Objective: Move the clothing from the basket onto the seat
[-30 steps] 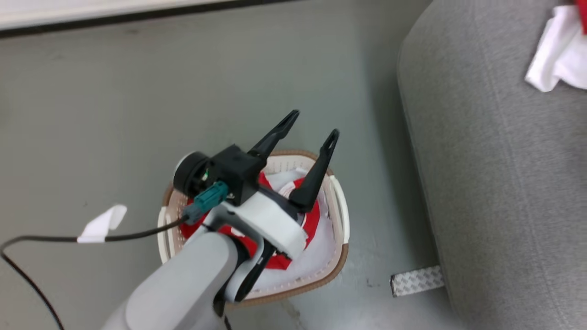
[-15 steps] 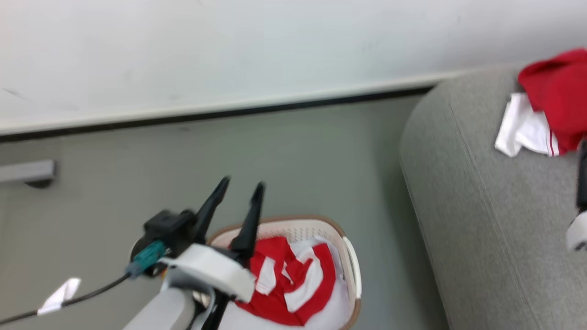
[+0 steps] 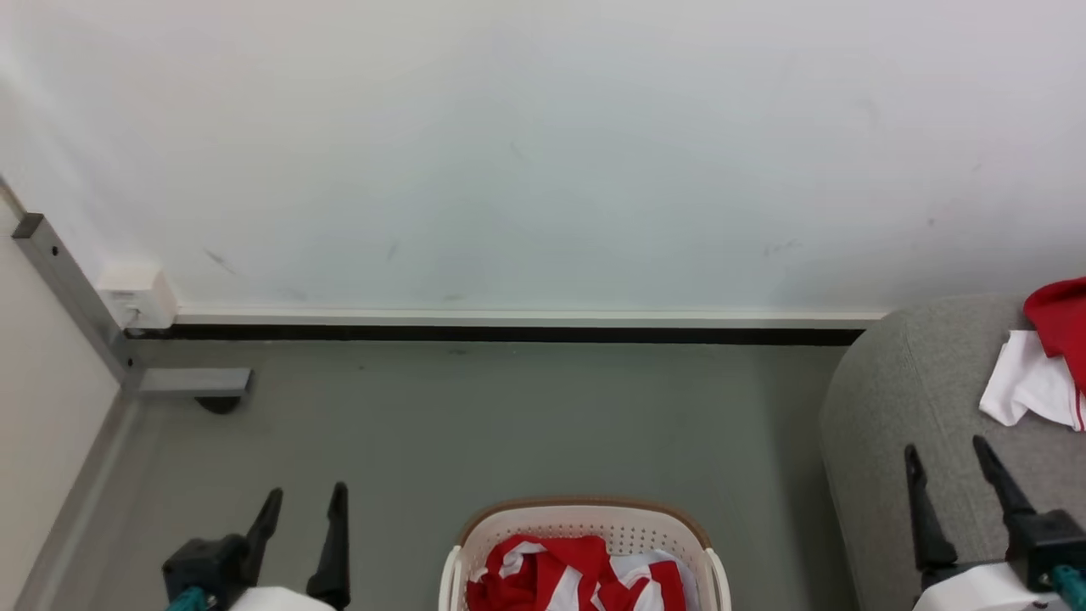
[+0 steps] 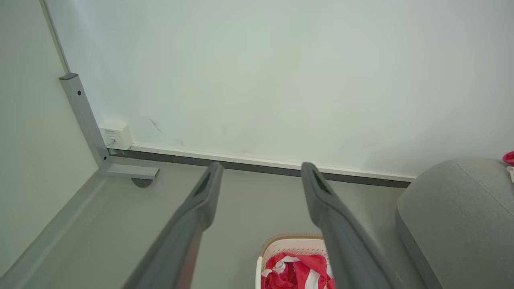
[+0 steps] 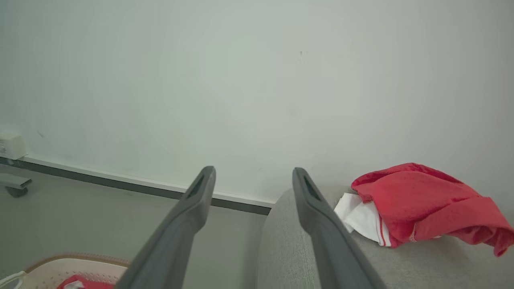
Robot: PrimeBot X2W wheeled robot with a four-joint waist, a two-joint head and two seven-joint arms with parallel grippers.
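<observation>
The cream basket (image 3: 585, 519) with its brown rim stands on the floor at the bottom centre, with red-and-white clothing (image 3: 577, 581) bunched inside. The basket (image 4: 293, 245) and its clothing (image 4: 299, 273) appear again low in the left wrist view. On the grey seat (image 3: 899, 399) at the right lies another red-and-white piece of clothing (image 3: 1039, 373), seen close as clothing (image 5: 417, 204) on the seat (image 5: 289, 237) in the right wrist view. My left gripper (image 3: 304, 501) is open, left of the basket. Over the seat's front edge my right gripper (image 3: 946, 454) stands open. Nothing is between either pair of fingers.
A pale wall with a black baseboard (image 3: 509, 333) runs across the back. A grey metal post with a foot (image 3: 191, 382) and a small white box (image 3: 134, 293) stand in the left corner. Bare grey floor (image 3: 509, 416) lies between basket and wall.
The head camera has tilted up, so the wall now takes the upper picture. My left gripper has come up off the basket and drawn back to the lower left, empty; the right gripper has come into view.
</observation>
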